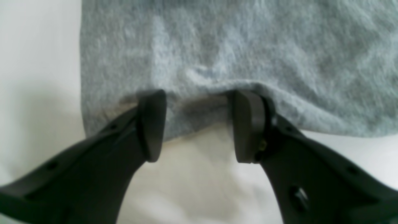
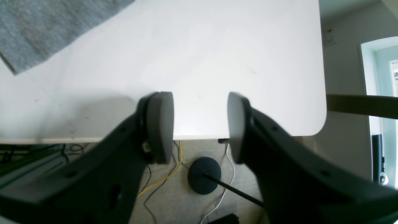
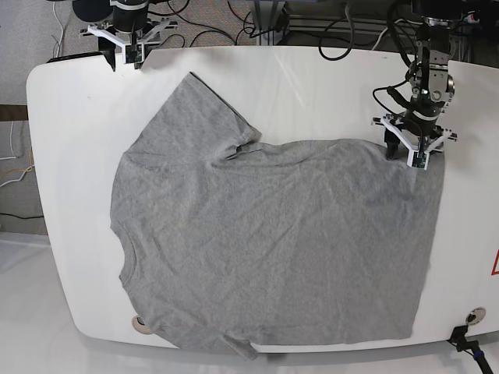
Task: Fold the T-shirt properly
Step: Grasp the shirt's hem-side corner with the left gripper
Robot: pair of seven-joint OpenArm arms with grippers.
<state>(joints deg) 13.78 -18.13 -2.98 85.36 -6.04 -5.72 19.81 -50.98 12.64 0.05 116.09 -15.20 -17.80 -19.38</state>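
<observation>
Spread flat, plain side up, across most of the white bench [image 3: 54, 117]: the grey T-shirt [image 3: 265, 241], neck toward the base view's left, hem toward its right, no fold made yet. Left tool [image 1: 197, 124] down at the hem's far corner, jaws spread, straddling a small raised ridge of cloth [image 1: 199, 82], not yet clenched on it. Right tool [image 2: 200, 127] released, jaws apart and empty, hanging over the bench edge near the far sleeve [image 3: 210, 109], well apart from the cloth. Best done by pinching both layers deep at that corner, lifting only enough to clear, bringing the right tool to the matching sleeve side, then carrying both over evenly to avoid skewing the fold.
</observation>
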